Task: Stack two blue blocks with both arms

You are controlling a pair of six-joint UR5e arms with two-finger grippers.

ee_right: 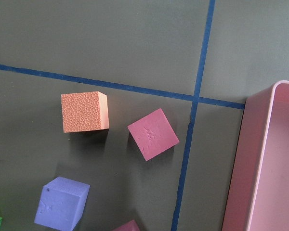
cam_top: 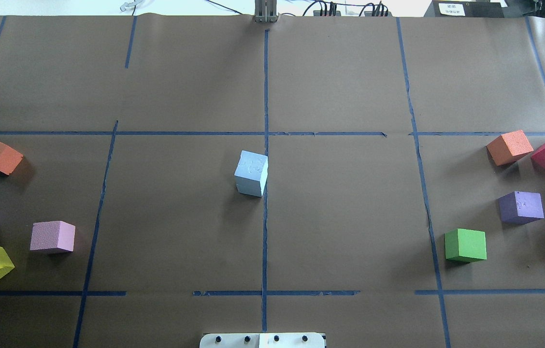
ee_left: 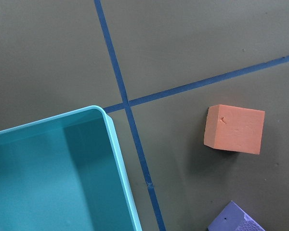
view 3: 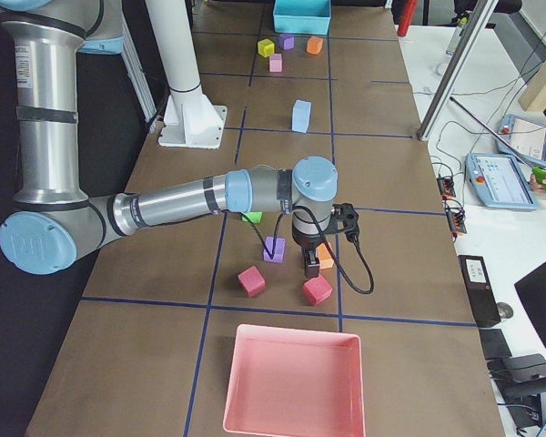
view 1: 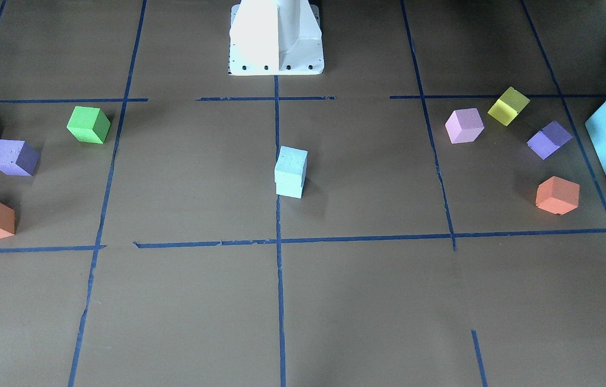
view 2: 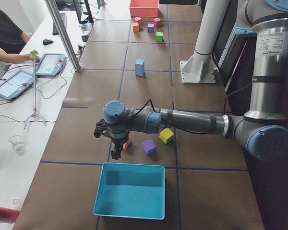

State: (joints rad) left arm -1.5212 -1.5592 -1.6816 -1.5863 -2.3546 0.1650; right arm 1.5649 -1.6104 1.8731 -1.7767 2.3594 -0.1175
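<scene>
Stack looks done, judging from how things lie: upper blue block (view 1: 291,159) sits on lower blue block (view 1: 289,189), touching, upright, edges not quite flush. The pair stands mid-table right on the centre tape line, in front of the white pedestal (view 1: 276,37). Probably chosen as the spot both arms reach equally.

- Left arm (view 2: 182,122) is stretched out low at the table's left end, well apart from the stack. Left gripper (view 2: 116,149) hangs over an orange block (ee_left: 234,129), near the turquoise box (view 2: 129,191). Its wrist view shows no fingers, so I cannot tell if they are spread or closed. Nothing is visibly held.
- Right arm (view 3: 191,200) mirrors it at the right end. Right gripper (view 3: 311,264) hangs over another orange block (ee_right: 85,112) and a magenta block (ee_right: 153,134), near the pink tray (view 3: 291,382). Finger state likewise cannot be told.

Both arms sit far from the 2 blue blocks, likely parked so no link or cable can clip the stack.

Risk: foam is light and the top block is slightly skewed, so a bump could topple it. Nothing left to do, by my read.
</scene>
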